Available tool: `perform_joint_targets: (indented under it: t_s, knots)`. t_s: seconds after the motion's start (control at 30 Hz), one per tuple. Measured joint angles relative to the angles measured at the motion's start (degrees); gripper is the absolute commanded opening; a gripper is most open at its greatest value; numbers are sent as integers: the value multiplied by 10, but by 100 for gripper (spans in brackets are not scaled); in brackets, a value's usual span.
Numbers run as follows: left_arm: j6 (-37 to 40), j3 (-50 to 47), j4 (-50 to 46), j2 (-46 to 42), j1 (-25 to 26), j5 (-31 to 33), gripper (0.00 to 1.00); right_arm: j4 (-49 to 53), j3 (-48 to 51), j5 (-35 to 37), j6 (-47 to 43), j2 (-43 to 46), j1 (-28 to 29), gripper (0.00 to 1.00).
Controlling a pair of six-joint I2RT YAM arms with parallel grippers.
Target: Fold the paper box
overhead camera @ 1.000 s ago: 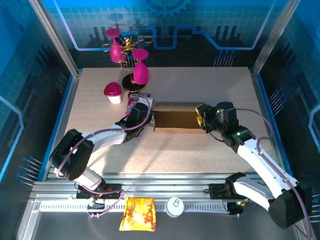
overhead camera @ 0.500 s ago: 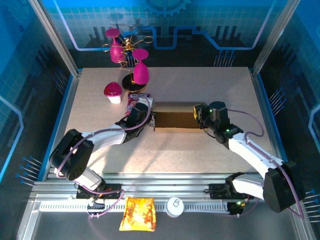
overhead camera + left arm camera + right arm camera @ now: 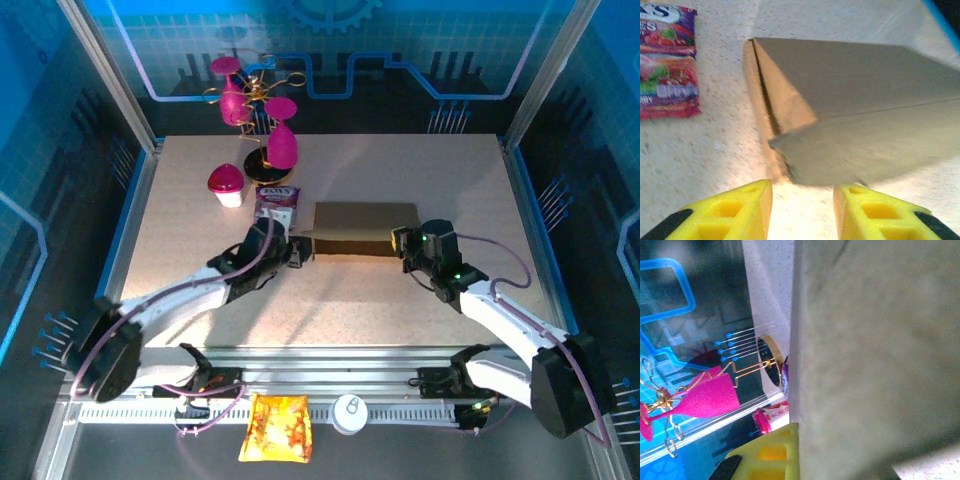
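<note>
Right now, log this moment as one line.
box on table | left pincer open at its left end | right pincer at right end, grip unclear

- One paper box (image 3: 360,228) is lying on the counter (image 3: 400,170).
- One pink snack packet (image 3: 276,200) is lying beside it.
- Two pink goblets (image 3: 281,148) are sitting on one gold wire stand (image 3: 262,172).
- One pink-topped cup (image 3: 227,185) is standing nearby.
- One yellow packet (image 3: 275,428) is lying by the front rail.

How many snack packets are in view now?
2. A pink packet lies on the table just left of the box; a yellow packet lies below the table's near edge. More could be hidden.
</note>
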State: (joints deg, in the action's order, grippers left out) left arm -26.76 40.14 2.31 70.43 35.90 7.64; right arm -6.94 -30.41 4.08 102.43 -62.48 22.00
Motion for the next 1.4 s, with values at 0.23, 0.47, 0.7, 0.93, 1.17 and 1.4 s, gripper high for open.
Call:
perform_joint_targets:
  t_s: [0.23,0.47,0.7,0.93,1.17,1.4]
  knots:
    - [-162,2,-62,-122,-36,-52,35,-6,20,-6,-11,0,0,0]
    - [-266,120,-121,74,-114,-191,33,-9,52,-24,-33,-14,-7,0]
    - [-275,186,-137,194,-114,-260,35,-17,56,-49,-67,-58,-24,0]
    - [-268,201,-145,264,-114,-278,36,-32,56,-82,-91,-89,-45,0]
    - [-243,224,-146,303,-114,-281,35,-26,55,-95,-102,-89,-54,0]
    - [-212,243,-166,320,-114,-274,34,-12,36,-121,-120,-109,-71,20]
